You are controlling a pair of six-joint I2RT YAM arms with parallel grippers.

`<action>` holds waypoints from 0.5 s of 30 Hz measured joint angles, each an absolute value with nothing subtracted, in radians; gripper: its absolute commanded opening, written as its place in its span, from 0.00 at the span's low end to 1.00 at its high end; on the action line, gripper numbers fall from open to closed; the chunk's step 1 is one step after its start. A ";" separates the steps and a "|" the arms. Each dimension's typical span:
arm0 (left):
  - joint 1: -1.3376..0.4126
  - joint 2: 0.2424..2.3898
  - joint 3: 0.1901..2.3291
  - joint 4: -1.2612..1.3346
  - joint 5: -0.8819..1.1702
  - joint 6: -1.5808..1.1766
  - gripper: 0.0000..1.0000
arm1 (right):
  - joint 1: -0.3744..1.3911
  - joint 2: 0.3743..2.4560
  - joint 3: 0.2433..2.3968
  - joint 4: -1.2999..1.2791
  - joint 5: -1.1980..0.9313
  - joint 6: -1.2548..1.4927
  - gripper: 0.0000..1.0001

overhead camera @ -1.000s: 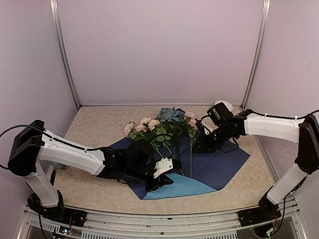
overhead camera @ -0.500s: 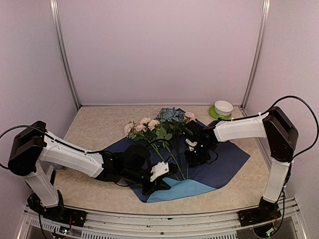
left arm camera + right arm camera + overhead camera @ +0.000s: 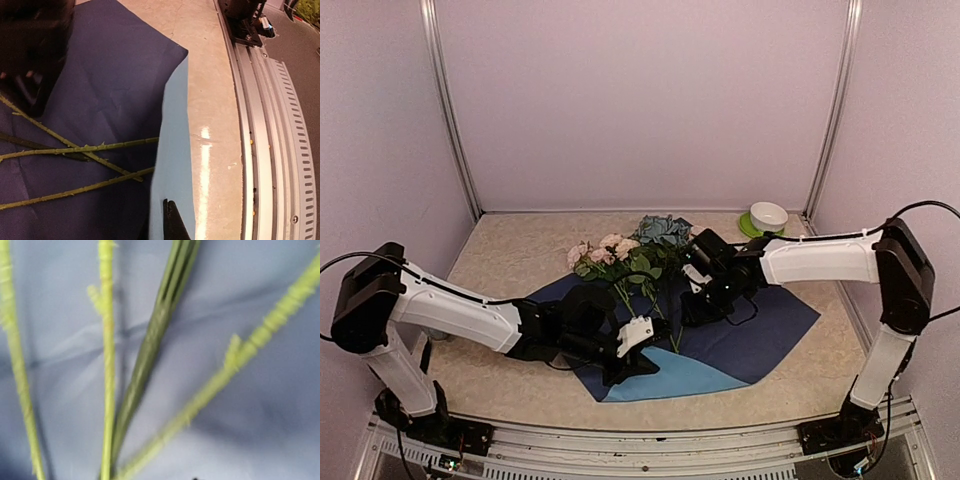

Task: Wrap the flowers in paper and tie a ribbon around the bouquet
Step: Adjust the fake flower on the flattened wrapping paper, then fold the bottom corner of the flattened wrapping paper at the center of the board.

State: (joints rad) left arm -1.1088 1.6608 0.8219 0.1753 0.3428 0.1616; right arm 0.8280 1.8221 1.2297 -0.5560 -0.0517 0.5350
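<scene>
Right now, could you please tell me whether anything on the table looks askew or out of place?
The paper has its near corner folded over, showing its lighter blue side against the dark blue. The flowers have their stems lying loose and crossing on the sheet, not gathered. Nothing looks spilled or torn.

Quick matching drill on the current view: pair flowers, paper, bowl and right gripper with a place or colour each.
1 flowers
2 paper
3 bowl
4 right gripper

A far right corner of the table
B dark blue up, one light blue corner folded over
C down over the stems
D pink and blue-grey blooms, lying on the sheet

Pairs: 1-D, 2-B, 3-A, 4-C.
</scene>
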 measured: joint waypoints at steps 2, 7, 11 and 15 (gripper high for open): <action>-1.105 1.660 0.831 0.165 0.309 0.157 0.00 | 0.822 1.735 1.176 -0.556 -0.052 0.514 0.42; -1.105 1.674 0.925 0.113 0.256 0.143 0.00 | 0.800 1.443 0.986 -0.483 -0.162 0.414 0.97; -1.105 1.713 1.010 0.068 0.246 0.146 0.00 | 0.789 1.278 0.835 -0.369 -0.368 0.341 1.00; -1.103 1.740 1.041 0.045 0.247 0.166 0.00 | 0.790 1.245 0.744 -0.295 -0.501 0.309 1.00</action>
State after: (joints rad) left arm -1.1027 1.7405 1.0409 0.0452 0.2474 0.1658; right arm 0.7898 1.2446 0.7441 -0.2947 -0.5007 0.3092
